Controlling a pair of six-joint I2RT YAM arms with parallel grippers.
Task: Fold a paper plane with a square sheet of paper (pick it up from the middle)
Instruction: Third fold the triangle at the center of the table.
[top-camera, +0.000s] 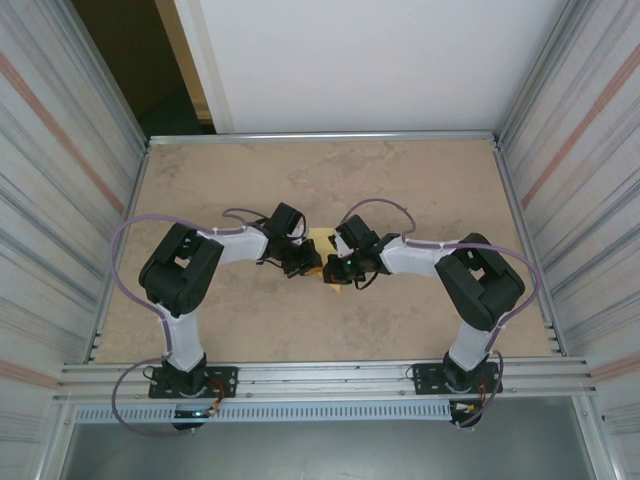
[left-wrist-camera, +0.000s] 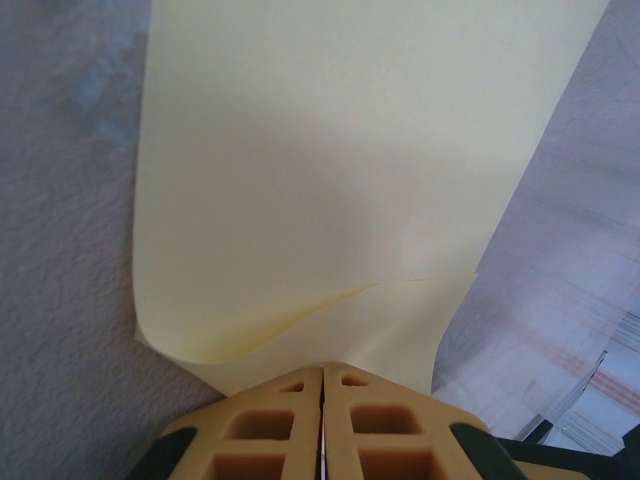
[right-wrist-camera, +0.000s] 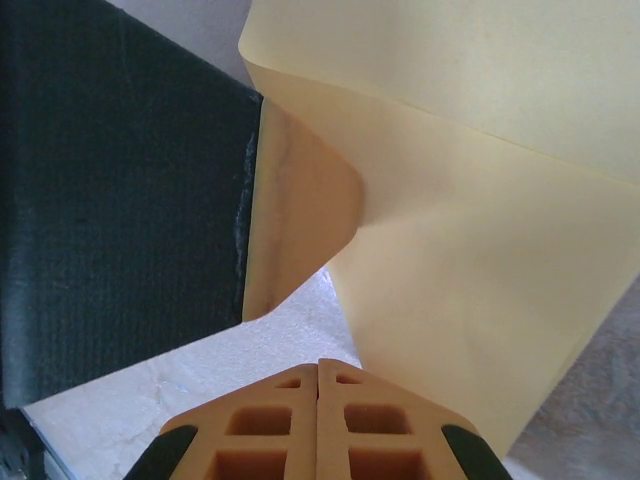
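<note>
Left tool & right tool, each w/ jaws pressed together, are at the square sheet of paper, curled between them over counter ctr. Risk: arms pulling apart could tear thin sheet or slip it free; uneven pull = skewed crease.

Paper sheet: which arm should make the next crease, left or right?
Probably right. The left gripper is shut on the sheet at its layered edge, anchoring it; the right gripper sits closed beside the loose curled flap, so it looks freer to move.
</note>
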